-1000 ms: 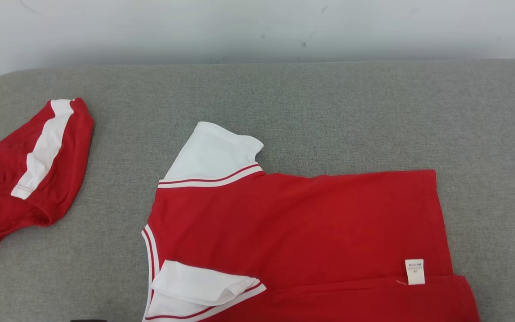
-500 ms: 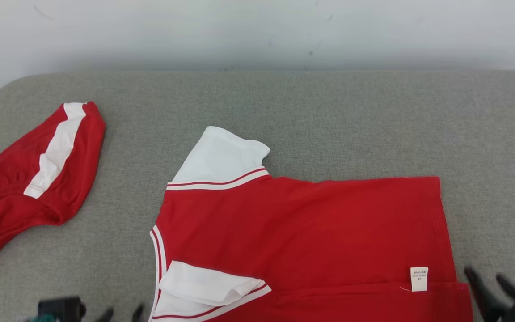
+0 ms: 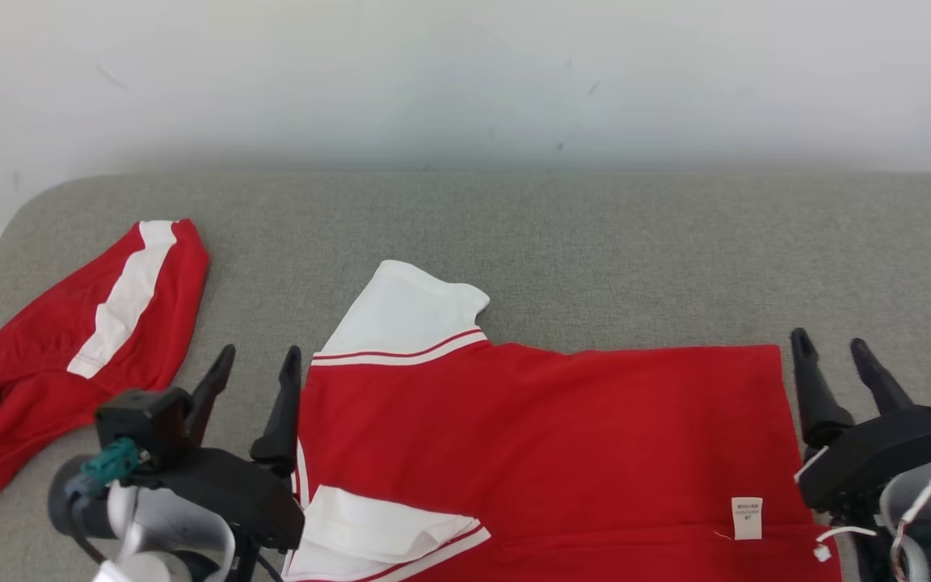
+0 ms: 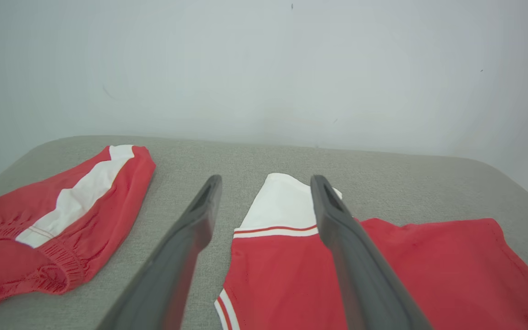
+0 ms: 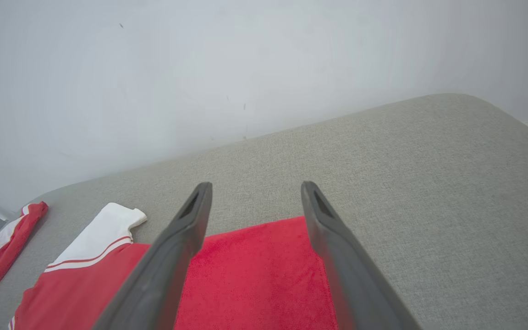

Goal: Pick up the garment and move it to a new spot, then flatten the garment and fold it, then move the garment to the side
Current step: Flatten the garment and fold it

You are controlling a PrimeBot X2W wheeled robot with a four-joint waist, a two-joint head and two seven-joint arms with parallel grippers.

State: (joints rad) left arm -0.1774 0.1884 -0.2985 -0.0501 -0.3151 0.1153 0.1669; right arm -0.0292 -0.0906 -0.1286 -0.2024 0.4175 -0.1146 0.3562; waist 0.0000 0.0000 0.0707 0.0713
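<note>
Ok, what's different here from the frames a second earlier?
Both end effectors have come up into the head view: the left end effector beside the sleeve end of the red shirt, the right end effector beside its hem, both open and holding nothing. The whole picture slid down because the camera tilted. The shirt, the red shorts and the grey cushion lie as before.

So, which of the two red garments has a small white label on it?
The spread red shirt with white sleeves, in the middle; its label sits near its right end. The red shorts at the left show a white stripe but no label.
</note>
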